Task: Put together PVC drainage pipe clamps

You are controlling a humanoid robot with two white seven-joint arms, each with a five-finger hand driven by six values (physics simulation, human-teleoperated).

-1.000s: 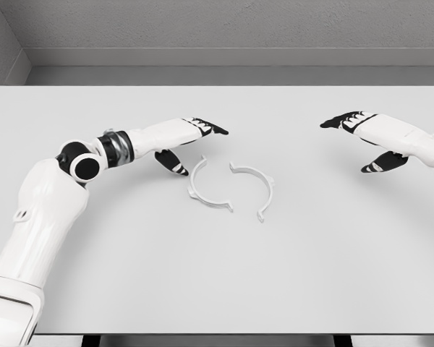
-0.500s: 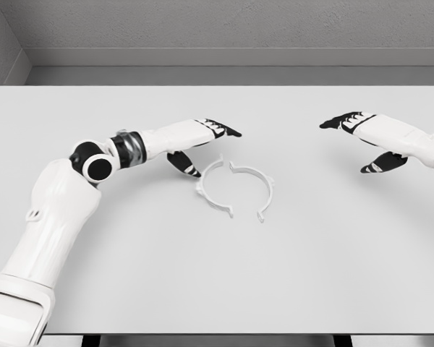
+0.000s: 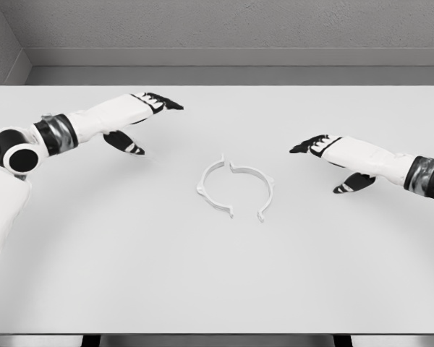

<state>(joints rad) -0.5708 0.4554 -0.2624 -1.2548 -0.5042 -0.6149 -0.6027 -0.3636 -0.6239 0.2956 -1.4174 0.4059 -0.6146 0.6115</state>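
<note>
Two white clamp halves are seen on the white table (image 3: 94,275), near its middle. The left clamp half (image 3: 211,186) is curved like a letter C, and the right clamp half (image 3: 259,189) is curved the other way, so a broken ring is made by the pair. At the top, their ends are very close together, and it cannot be told if they touch. At the bottom, a small gap is left between the two ends. Two hands are seen, one on each side. The left hand (image 3: 141,119) is held up and to the left of the halves, well apart from them. Its fingers are stretched out and nothing is held. The right hand (image 3: 333,159) is placed to the right of the halves, near but not touching. Its fingers are also stretched out, and nothing is held.
</note>
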